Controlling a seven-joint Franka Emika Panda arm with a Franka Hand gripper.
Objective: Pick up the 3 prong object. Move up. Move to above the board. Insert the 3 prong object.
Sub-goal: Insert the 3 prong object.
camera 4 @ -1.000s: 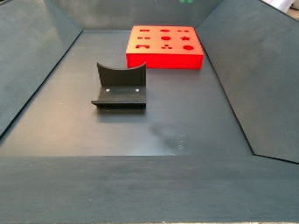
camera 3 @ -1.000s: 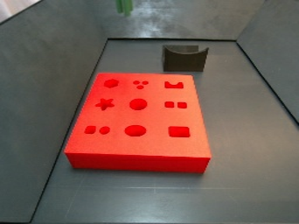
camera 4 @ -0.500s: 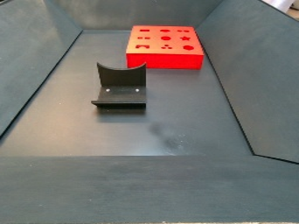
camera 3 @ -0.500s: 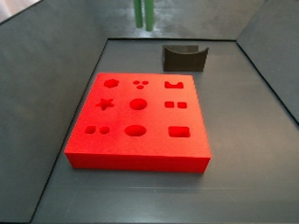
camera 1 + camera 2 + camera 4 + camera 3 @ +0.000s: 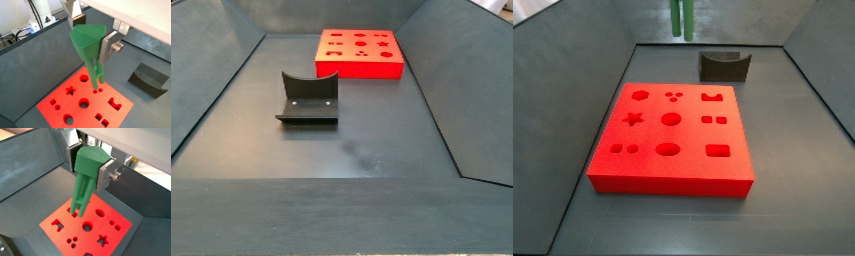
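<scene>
As the fingers close flat on the wide top of the 3 prong object, the item is carried clear of everything, high above the board.

Item: 3 prong object, green. Long axis near vertical, prongs down, in both wrist views. In a side view only its lower end shows, at the upper edge.

Item: gripper, above the board, clamped on the piece; two silver plates visible.

Item: board, red, flat on the floor. The three-dot hole lies just below the prong tips; exact alignment cannot be judged.

Item: dark U-shaped holder, apart from the board, vacant.

Judgement: lowering turns on prongs meeting three dots.
</scene>
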